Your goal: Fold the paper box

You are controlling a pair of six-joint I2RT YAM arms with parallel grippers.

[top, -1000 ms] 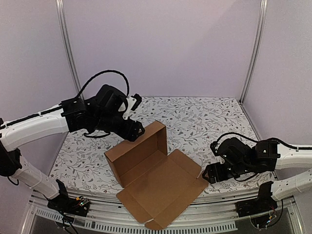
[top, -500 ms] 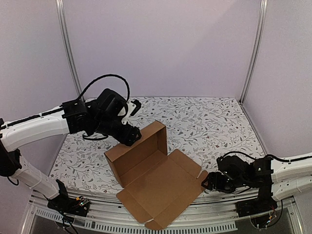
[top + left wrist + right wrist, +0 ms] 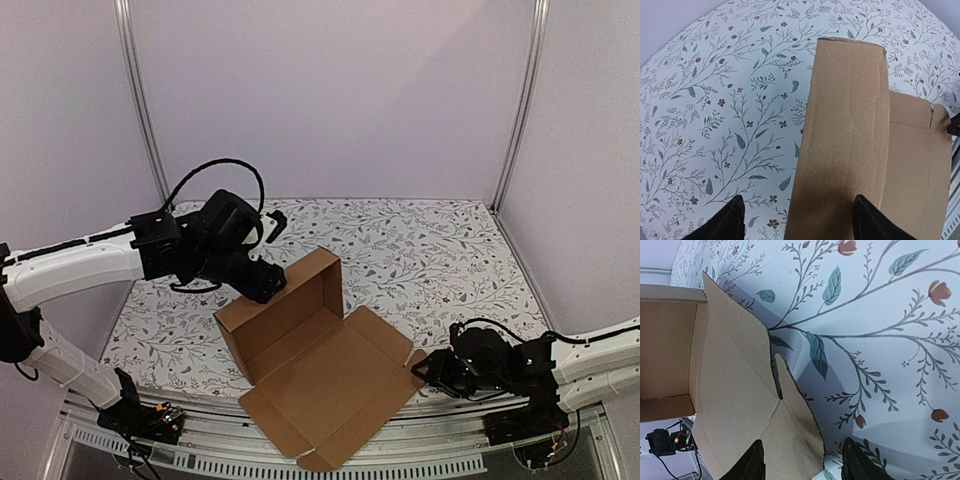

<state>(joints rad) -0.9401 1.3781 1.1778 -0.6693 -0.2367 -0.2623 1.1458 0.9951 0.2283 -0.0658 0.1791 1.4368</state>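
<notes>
Brown paper box (image 3: 318,350) on floral tablecloth (image 3: 440,250)

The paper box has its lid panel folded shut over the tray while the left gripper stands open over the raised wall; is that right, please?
Not quite. In the top external view the paper box has its lid panel lying open and flat, not shut over the tray. The left gripper does stand open over the raised wall.

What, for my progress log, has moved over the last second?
The right gripper sank toward the near edge and now straddles the paper box's right corner flap, jaws open. The left gripper backed slightly left by the upright wall. The box kept its place.
</notes>
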